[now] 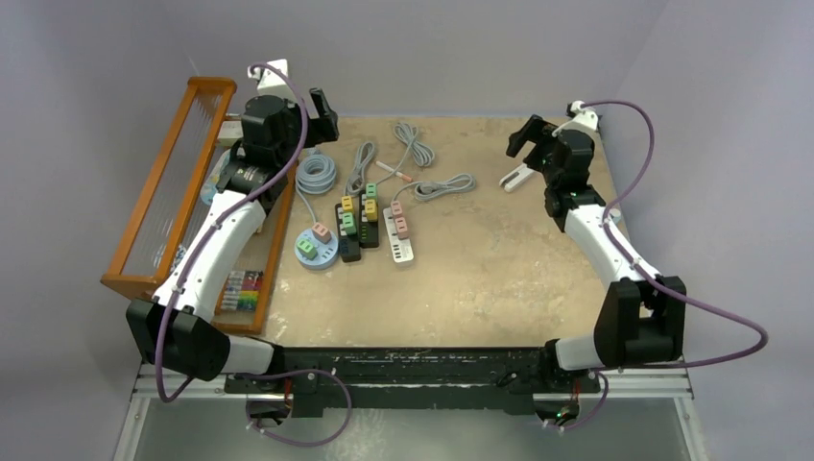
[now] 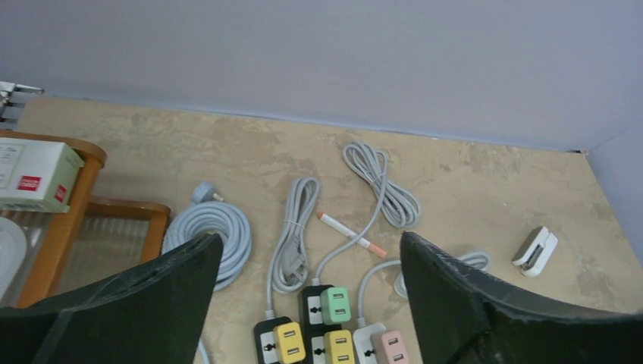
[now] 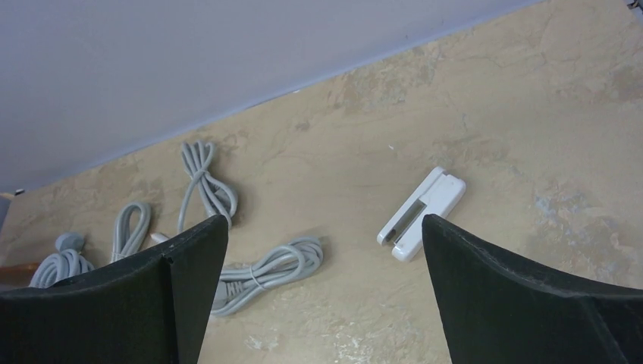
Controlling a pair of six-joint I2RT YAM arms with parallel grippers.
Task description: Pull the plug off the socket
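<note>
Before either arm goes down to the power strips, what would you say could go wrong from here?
1. The boxy yellow plug and boxy green plug sit close together on the black power strips, so the open left gripper may catch two at once.
2. The strips appear to lie loose on the beige table; a one-handed pull may lift a strip instead of freeing its plug.
3. The bundled grey cable just behind them could snag a finger.
</note>
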